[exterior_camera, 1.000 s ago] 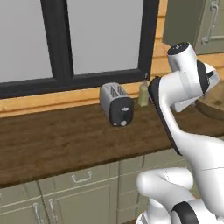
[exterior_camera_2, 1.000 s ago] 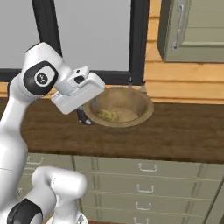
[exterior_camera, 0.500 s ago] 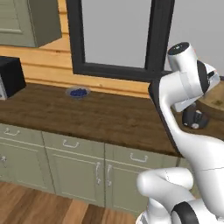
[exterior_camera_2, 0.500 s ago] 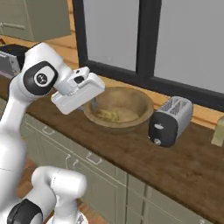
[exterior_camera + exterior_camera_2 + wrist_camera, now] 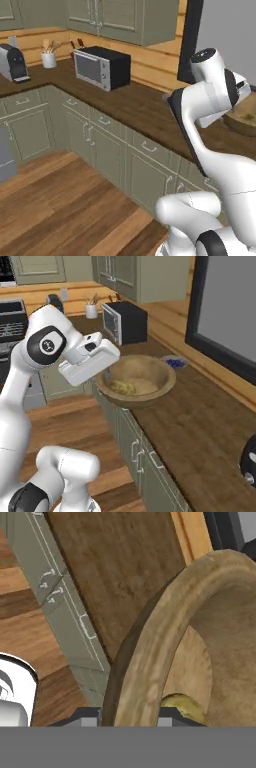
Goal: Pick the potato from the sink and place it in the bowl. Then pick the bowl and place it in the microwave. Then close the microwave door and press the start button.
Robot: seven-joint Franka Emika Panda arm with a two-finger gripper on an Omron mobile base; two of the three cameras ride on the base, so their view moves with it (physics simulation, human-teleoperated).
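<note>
Gripping the bowl point(image 5: 137, 381) by its near rim, our gripper point(image 5: 131, 714) has its jaws partly closed, one finger on each side of the tan wall. We hold the bowl above the front edge of the wooden counter point(image 5: 200, 426), the potato point(image 5: 122, 387) lying inside near the gripped rim. At the counter's far end we see a toaster oven, well apart.

Potato point(image 5: 123, 387) sits in the bowl point(image 5: 150, 393), bowl over the counter's point(image 5: 200, 431) front edge, toaster oven behind it along the counter.
</note>
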